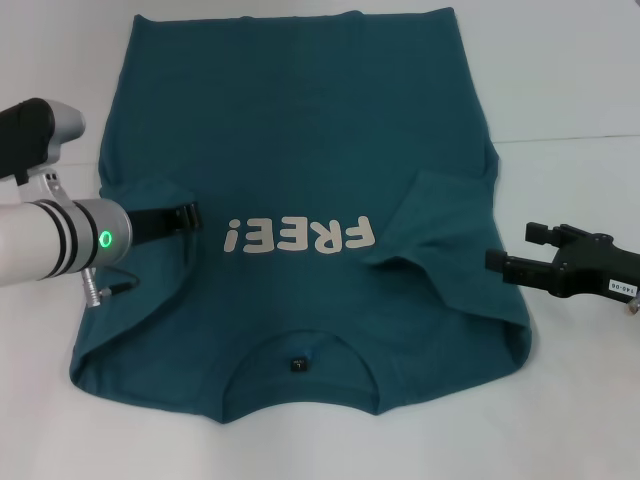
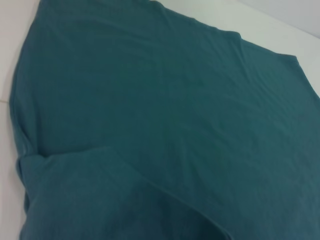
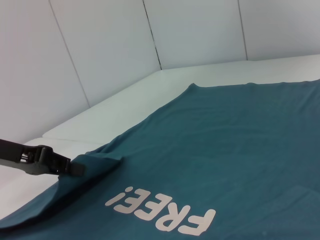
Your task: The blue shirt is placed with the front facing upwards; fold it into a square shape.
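The blue shirt (image 1: 300, 180) runs off the far edge of the head view, so its hem is cut away there. The left gripper (image 1: 185, 217) shows its white wrist body and a dark finger lying over the folded sleeve; it most likely pinches cloth. The right gripper (image 1: 515, 250) has its arm cropped by the picture's edge. The neck label (image 1: 299, 365) is too small to read (perhaps a dark square tag). The left wrist view shows only cloth, its own fingers unseen.

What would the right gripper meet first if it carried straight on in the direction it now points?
Probably the blue shirt: the right gripper points toward its folded-in sleeve at the shirt's edge. Its height above the table is unclear.
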You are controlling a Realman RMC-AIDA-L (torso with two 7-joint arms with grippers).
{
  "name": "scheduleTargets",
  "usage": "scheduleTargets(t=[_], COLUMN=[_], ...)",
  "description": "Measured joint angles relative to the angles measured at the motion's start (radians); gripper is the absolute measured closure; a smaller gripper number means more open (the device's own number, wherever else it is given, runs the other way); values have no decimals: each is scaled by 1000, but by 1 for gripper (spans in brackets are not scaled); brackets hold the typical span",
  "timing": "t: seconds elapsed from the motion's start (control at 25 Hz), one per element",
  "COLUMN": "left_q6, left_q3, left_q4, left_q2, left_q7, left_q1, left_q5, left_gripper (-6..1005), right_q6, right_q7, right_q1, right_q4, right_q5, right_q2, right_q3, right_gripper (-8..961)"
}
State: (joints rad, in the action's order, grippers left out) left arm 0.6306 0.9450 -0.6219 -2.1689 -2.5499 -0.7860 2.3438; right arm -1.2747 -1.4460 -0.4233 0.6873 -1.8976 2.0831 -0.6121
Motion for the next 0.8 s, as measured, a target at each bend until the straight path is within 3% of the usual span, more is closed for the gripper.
scheduleTargets(t=[0.36,0.8], left_q6=[-37,-57], left_q3=[56,57], left_q4=[25,56], left_q2=[-2,-2], left_q7=[10,11], left_q1=[-5,-10], left_q5=[-48,-102], left_gripper=[892,849], right_q6=[1,10], right_q7=[7,7], right_q1=[2,2], right_q4=[-3,-12], right_q5=[0,0], right_q2=[0,-2], right_q3=[0,0], right_gripper=[9,13])
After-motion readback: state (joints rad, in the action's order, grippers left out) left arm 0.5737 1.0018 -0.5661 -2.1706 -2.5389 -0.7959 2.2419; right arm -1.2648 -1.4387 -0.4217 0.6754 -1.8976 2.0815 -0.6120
